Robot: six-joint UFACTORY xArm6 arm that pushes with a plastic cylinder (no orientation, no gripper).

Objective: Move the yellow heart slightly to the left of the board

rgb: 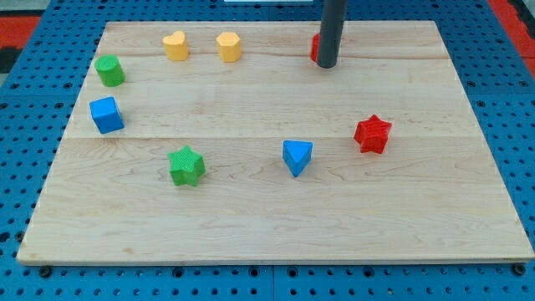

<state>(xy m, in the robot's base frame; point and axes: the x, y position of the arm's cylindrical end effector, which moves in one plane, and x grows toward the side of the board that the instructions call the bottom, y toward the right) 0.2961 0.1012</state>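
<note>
The yellow heart (175, 45) sits near the view's top left of the wooden board (276, 226). A yellow hexagon-like block (229, 46) stands just to its right. My tip (327, 64) is near the view's top, right of centre, well to the right of both yellow blocks. It stands right in front of a red block (315, 47), which the rod mostly hides, so its shape cannot be made out.
A green round block (109, 70) and a blue cube (107, 114) lie at the left edge. A green star (186, 165), a blue triangular block (297, 156) and a red star (373, 134) lie across the middle.
</note>
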